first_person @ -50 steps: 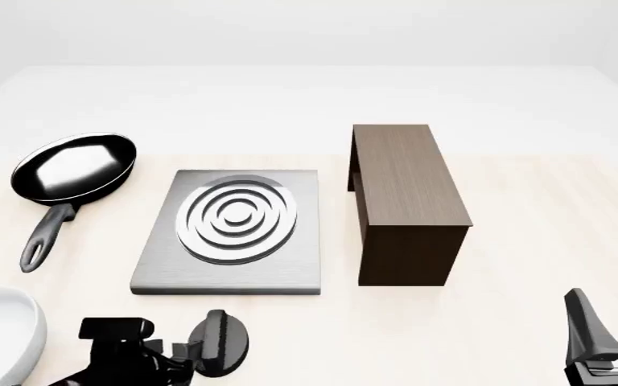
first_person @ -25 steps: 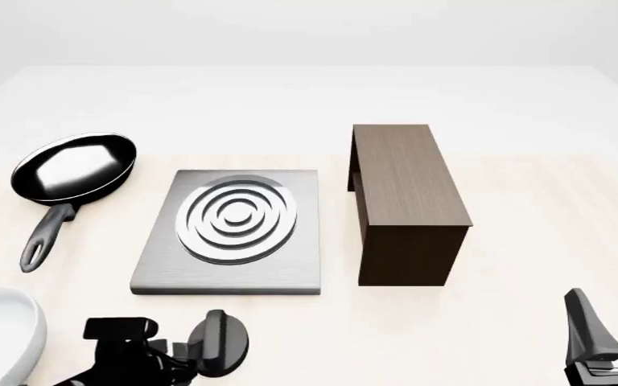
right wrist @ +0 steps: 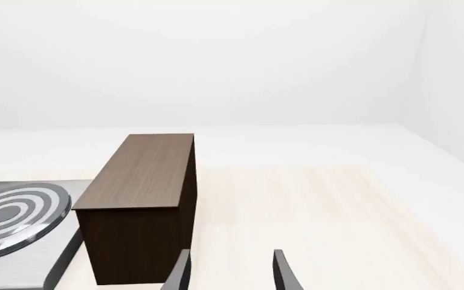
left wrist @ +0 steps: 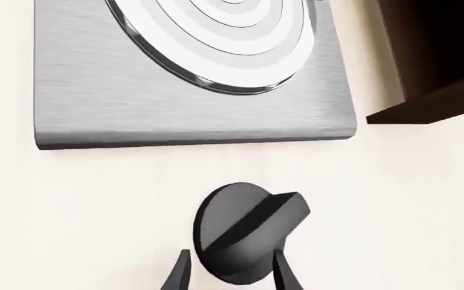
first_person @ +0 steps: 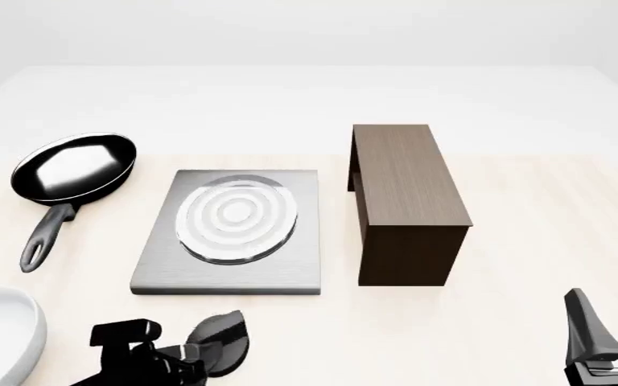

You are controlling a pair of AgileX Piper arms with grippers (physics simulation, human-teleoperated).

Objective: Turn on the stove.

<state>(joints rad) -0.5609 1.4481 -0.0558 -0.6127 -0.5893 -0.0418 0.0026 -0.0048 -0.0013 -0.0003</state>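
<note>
So the stove (first_person: 228, 233) is that flat grey plate just left of centre in the front view, and its black knob (first_person: 221, 344) sits separately on the table right below it, near the bottom edge of the frame. The left gripper (left wrist: 232, 275) has its two fingers on either side of the knob's lower rim, looks wide open to me. The knob is a hard, rigid disc with a raised ridge across its face, lying diagonal in the left wrist view. I'd guess it's light and a bit slick, so pinching the round rim could slip; squeezing across the ridge would give way better purchase for twisting. The plate itself looks heavy and stiff, no reason to touch it. The right gripper (right wrist: 230, 272) is parked at the lower right of the front view, fingers apart, holding nothing, near the brown wooden box (first_person: 404, 201).
</note>
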